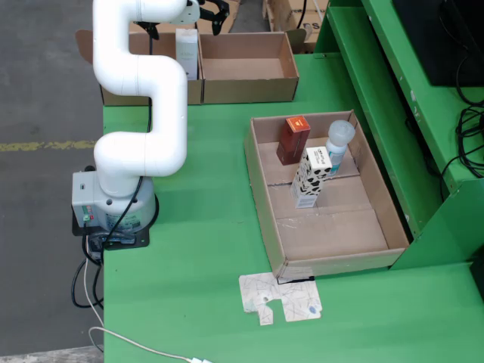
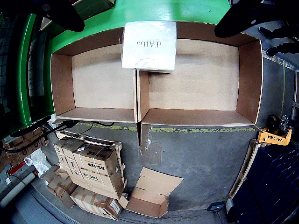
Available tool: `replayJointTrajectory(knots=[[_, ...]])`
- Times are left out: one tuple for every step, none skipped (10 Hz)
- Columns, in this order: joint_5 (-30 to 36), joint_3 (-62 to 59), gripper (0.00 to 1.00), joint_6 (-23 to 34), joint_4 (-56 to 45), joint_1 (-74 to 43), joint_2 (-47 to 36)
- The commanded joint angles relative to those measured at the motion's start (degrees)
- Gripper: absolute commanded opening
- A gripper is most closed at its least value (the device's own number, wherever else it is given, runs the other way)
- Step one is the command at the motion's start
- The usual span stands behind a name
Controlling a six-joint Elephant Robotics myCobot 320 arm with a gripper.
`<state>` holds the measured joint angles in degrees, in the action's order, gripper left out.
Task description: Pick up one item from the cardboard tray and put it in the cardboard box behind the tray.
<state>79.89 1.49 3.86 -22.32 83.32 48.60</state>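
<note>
Gripper: clamps white carton above two rear boxes
Wrist view: carton straddles their shared wall
Tray: three items remain
Setting: green table, concrete floor

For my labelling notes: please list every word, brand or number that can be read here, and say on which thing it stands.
"VALTER": orange pallet truck handle, wrist view.
"BS-12M" (uncertain): stacked cartons on the floor.
White box in the pincer: mirrored print, not surely readable.
Red box, patterned box, bottle: too small.
</note>
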Motion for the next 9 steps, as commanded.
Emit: replayJointTrajectory(knots=[[-0.39,-1.49,1.00,-0.21,0.72,0.29,-1.40],[-0.39,-1.49,1.00,-0.21,0.72,0.29,-1.40],[-0.39,-1.49,1.00,-0.21,0.72,0.29,-1.40],[-0.39,-1.49,1.00,-0.21,0.72,0.29,-1.40],[-0.39,-1.49,1.00,-0.21,0.72,0.29,-1.40],[-0.39,-1.49,1.00,-0.21,0.72,0.29,-1.40],[0.55,-1.49,1.00,-1.39,-1.35,0.98,-2.92],[2.54,-1.49,1.00,-3.65,-4.85,1.14,-5.21],[3.92,-1.49,1.00,-5.67,-8.38,1.14,-7.09]])
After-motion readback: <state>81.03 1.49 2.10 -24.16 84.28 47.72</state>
